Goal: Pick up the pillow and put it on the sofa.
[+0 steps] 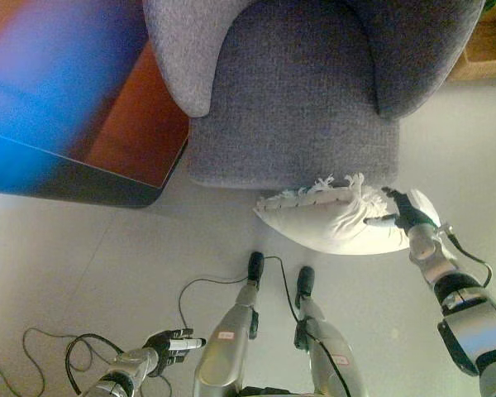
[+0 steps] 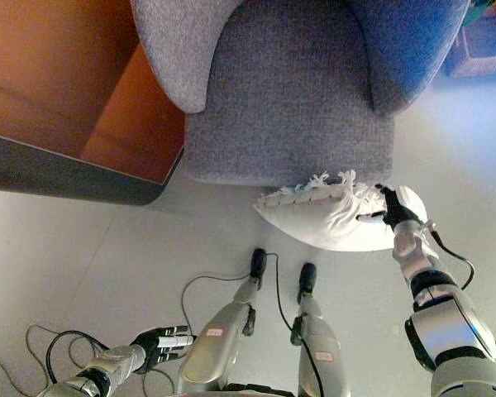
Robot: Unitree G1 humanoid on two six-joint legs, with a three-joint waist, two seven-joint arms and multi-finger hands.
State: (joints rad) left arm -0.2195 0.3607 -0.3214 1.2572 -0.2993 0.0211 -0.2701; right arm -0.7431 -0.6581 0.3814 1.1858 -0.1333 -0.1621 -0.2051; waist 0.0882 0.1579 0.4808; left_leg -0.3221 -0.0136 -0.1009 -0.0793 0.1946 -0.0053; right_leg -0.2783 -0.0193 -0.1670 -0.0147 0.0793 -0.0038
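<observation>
A white pillow (image 1: 335,219) with a fringed edge rests on the floor, just in front of the grey sofa's (image 1: 293,99) seat edge. My right hand (image 1: 401,213) is open at the pillow's right end, fingers and thumb spread. My left hand (image 1: 172,346) hangs low at the bottom left, fingers stretched out, holding nothing. The pillow also shows in the right eye view (image 2: 331,217), with the right hand (image 2: 388,211) open at it.
A reddish-brown table (image 2: 107,116) with a dark edge stands to the left of the sofa. A wooden piece of furniture (image 1: 488,54) sits at the far right top. Pale floor (image 1: 91,265) lies in front.
</observation>
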